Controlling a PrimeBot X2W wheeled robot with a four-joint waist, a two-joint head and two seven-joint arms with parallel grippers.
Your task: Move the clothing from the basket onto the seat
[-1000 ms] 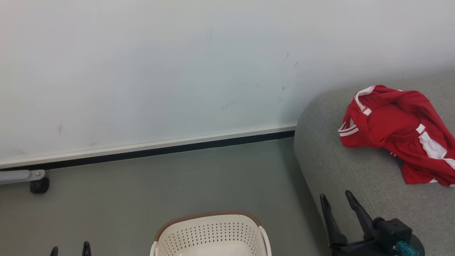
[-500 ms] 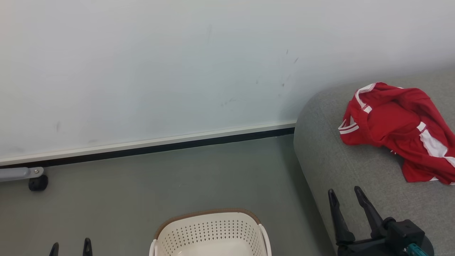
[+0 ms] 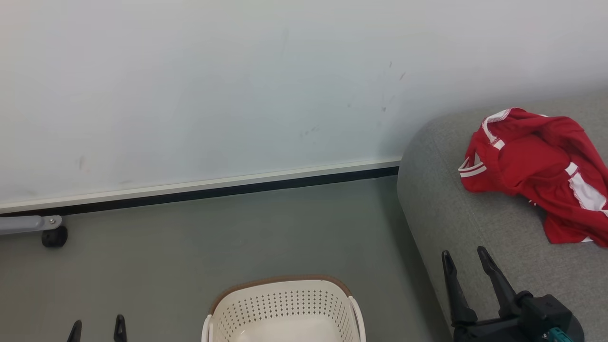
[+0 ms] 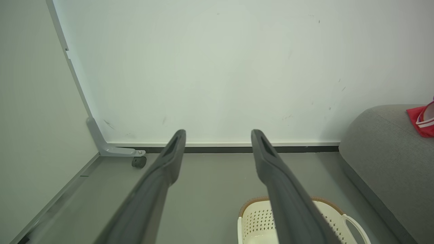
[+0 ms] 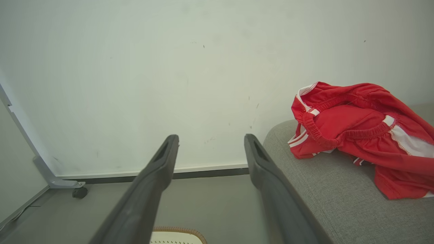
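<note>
- Location: the clothing (image 3: 532,171) lies in a crumpled heap on the seat (image 3: 451,228), at the right edge of the head view. It is well apart from the basket (image 3: 285,304), which stands on the floor (image 3: 237,247) at bottom centre.
- Basket: the visible part of its inside is bare. The frame edge cuts off the lower part, so it cannot be told whether anything is left there.
- Left hand (image 3: 98,321): lower left of the head view, above the floor. The fingers are spread wide and hold nothing.
- Right hand (image 3: 463,251): lower right of the head view, over the near edge of the seat. The fingers are spread wide and hold nothing. It is near the heap but clear of it.
- Handling, as judged: the fabric is thin and shiny. Expect it to be very light, limp and somewhat slippery. It will drape and trail when lifted and has no stiffness to push against. It is not fragile.
- Hold point: the gathered waistband (image 5: 315,130), at the heap's upper left in the right wrist view, is the thickest part. Pinch there or on a raised fold. A single flat layer is likely to slip from the fingers.
- Caution: it cannot be told whether the heap is one piece or several. A lifted piece may drag another with it.
</note>
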